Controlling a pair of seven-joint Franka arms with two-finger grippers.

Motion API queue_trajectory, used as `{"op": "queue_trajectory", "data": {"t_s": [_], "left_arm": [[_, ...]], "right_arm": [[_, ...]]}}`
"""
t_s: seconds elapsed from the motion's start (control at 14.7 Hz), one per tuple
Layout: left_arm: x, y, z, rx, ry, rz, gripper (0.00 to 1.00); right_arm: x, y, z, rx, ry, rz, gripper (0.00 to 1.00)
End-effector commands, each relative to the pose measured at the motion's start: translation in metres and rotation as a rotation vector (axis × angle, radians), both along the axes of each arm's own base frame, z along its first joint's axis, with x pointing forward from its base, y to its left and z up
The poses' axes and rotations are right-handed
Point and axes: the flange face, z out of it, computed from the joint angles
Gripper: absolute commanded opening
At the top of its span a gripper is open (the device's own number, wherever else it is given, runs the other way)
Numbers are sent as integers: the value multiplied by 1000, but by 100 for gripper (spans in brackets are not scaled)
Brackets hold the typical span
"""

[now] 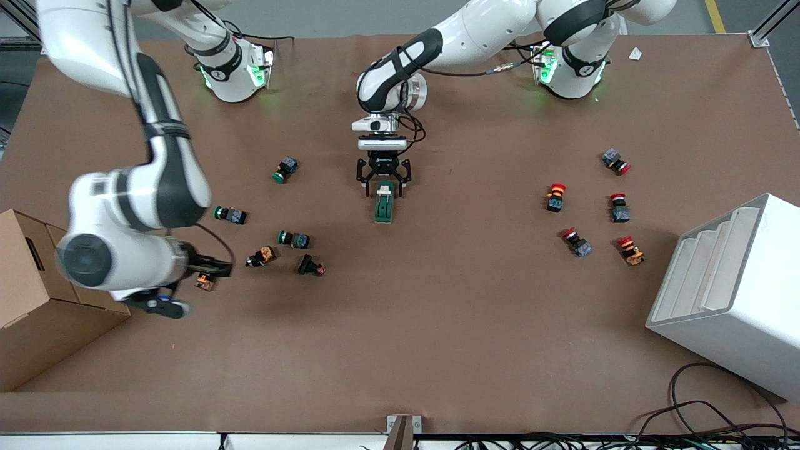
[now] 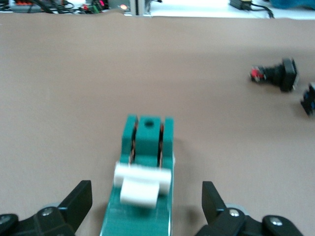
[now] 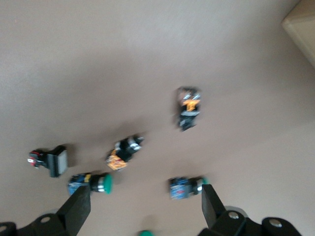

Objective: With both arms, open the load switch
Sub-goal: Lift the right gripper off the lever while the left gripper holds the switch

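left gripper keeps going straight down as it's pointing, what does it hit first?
Probably the load switch: the open left gripper sits over its end toward the arm bases, fingers straddling the white toggle. How far above it is unclear.

Bare table (image 1: 400, 312) around load switch (image 1: 384, 207); green push-buttons (image 1: 294, 238) crowd right arm's end, seemingly

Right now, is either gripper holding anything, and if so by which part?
Nothing is held. The left gripper is open, its fingers apart on either side of the load switch without touching it. The right gripper hangs open above the push-buttons.
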Motion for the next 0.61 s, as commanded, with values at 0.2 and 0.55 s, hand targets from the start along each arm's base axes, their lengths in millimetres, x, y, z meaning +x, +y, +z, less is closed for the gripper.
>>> {"op": "queue_trajectory", "data": {"t_s": [0.2, 0.55], "left_arm": [[45, -23, 132, -19, 146, 167, 99], [114, 21, 260, 13, 355, 247, 99]], "right_arm": [[-16, -95, 57, 64, -61, 245, 100], [-26, -103, 76, 64, -68, 239, 100]]}}
